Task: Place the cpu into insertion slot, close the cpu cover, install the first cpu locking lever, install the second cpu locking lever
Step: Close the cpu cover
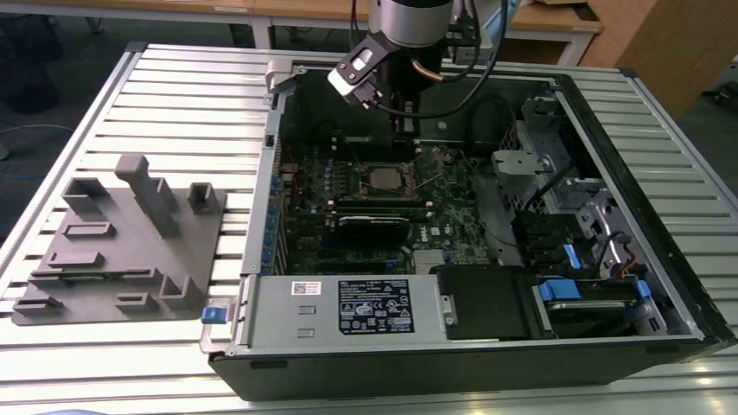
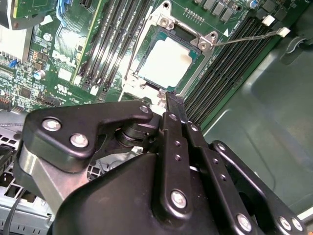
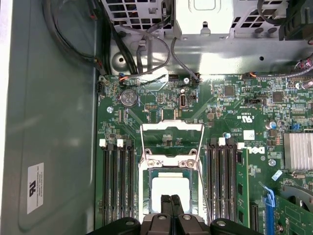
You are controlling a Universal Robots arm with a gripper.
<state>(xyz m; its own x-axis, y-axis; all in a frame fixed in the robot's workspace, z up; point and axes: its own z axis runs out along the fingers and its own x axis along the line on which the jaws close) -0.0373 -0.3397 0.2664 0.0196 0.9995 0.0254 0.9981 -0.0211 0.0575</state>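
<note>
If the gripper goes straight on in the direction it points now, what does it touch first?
Probably the cpu, lying under the cover: the gripper, tips shut, hangs over its edge. Depth is unclear, so the cover's rim may come first.

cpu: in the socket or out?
In. In both wrist views the cpu lies flat inside the insertion slot, its silver top showing with the slot's metal rim on all visible sides.

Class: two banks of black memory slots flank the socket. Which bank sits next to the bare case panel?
The bank bordering the plain grey-green panel; the other bank has a green card and finned heatsink beyond it.
</note>
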